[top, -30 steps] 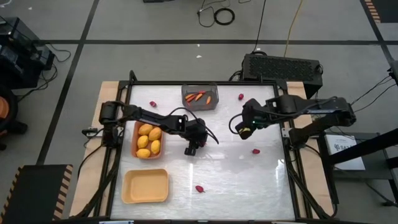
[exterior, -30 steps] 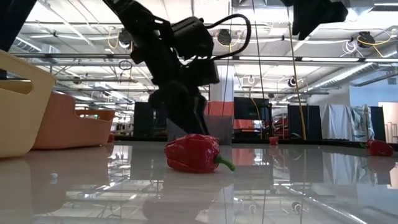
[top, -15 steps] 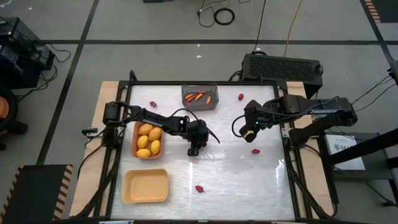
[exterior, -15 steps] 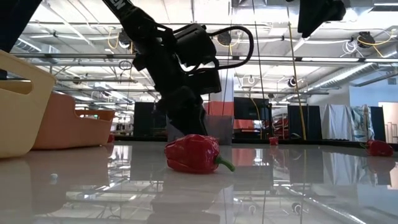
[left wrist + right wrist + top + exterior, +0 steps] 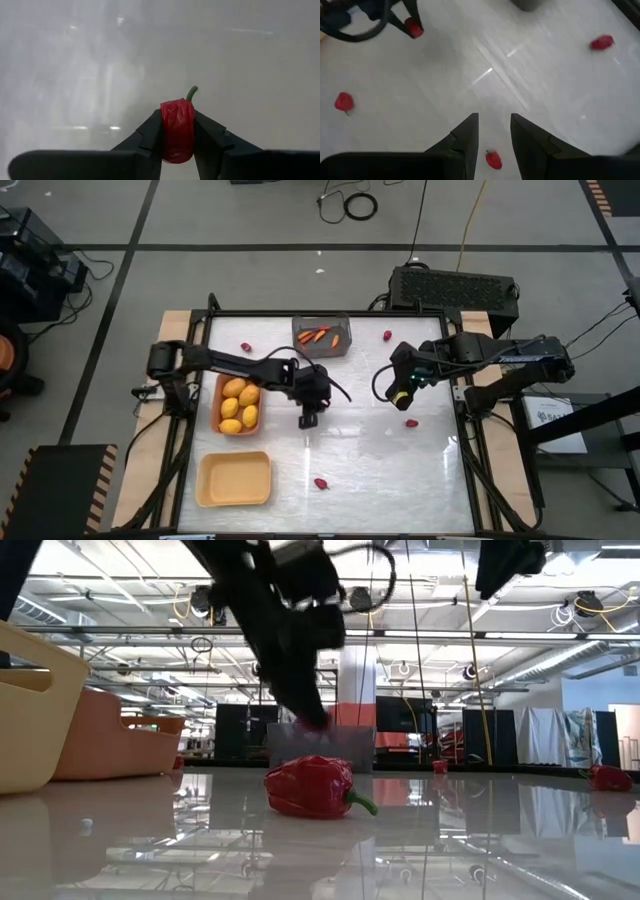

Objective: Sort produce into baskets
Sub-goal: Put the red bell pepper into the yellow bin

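White glossy tabletop (image 5: 380,470) inside black frame, wooden edge strips at both sides. Black perforated box (image 5: 452,286) on floor beyond far edge. Coiled black cable (image 5: 360,206) on grey floor; yellow cable (image 5: 470,220) leads toward box. Black-and-yellow hazard tape (image 5: 18,485) on floor near left corner. Low view: hall ceiling trusses (image 5: 420,635), hanging lights, blue-grey curtain (image 5: 555,735) at right.

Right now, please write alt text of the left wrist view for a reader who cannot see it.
The left gripper is shut on a small red pepper with a green stem, pinched between its two dark fingers. Behind it is only the glossy white table, blurred, with faint reflections.
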Robot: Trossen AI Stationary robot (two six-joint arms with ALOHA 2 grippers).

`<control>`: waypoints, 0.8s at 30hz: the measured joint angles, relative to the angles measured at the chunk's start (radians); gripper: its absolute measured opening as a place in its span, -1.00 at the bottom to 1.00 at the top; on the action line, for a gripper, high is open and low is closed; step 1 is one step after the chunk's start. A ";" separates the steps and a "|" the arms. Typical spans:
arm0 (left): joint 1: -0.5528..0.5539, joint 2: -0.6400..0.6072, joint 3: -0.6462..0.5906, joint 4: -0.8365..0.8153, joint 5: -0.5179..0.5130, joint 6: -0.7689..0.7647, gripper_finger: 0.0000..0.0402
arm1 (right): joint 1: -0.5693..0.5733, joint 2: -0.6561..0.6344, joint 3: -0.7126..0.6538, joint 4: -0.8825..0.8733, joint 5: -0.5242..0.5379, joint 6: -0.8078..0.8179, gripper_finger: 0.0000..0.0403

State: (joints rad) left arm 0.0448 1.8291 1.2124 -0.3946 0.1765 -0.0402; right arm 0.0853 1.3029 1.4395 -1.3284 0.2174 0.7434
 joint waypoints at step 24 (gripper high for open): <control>-0.727 -0.379 0.001 -0.333 -0.127 -1.060 -0.58 | -0.054 0.000 0.000 0.357 -0.009 -0.470 -0.48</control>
State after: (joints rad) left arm -0.6824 1.4506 1.2133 -0.7273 0.0492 -1.1005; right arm 0.0310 1.3033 1.4395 -0.9719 0.2080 0.2738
